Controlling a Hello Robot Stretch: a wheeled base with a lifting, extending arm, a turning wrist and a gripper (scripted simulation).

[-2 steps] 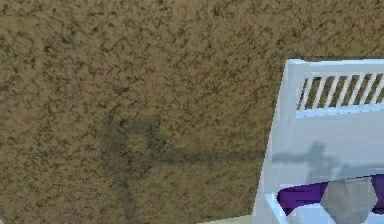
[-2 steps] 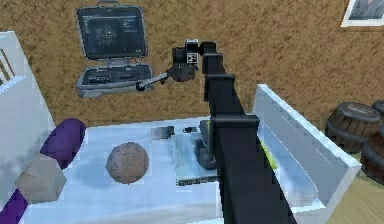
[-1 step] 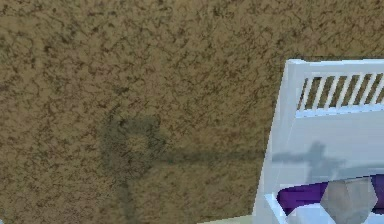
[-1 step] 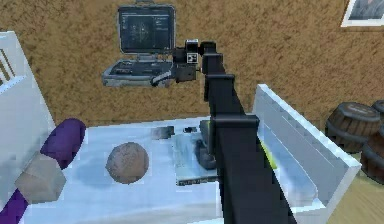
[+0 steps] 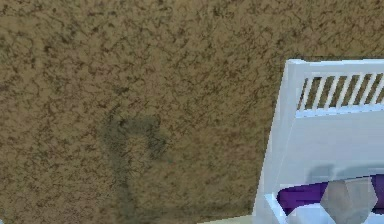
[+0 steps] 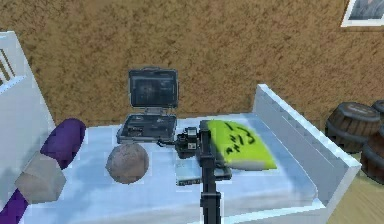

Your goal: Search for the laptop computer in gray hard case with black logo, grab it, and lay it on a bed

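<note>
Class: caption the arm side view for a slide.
Gripper near an open laptop on a white bed, beside a brown ball and yellow-green cushion.

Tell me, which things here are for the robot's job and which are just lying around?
For the job:
laptop, standing open on the bed
bed
hand

Just lying about:
brown ball
yellow-green cushion
purple pillow
barrels
wall picture

The arm hides part of a flat thing on the bed; edges crop the wall picture.
</note>
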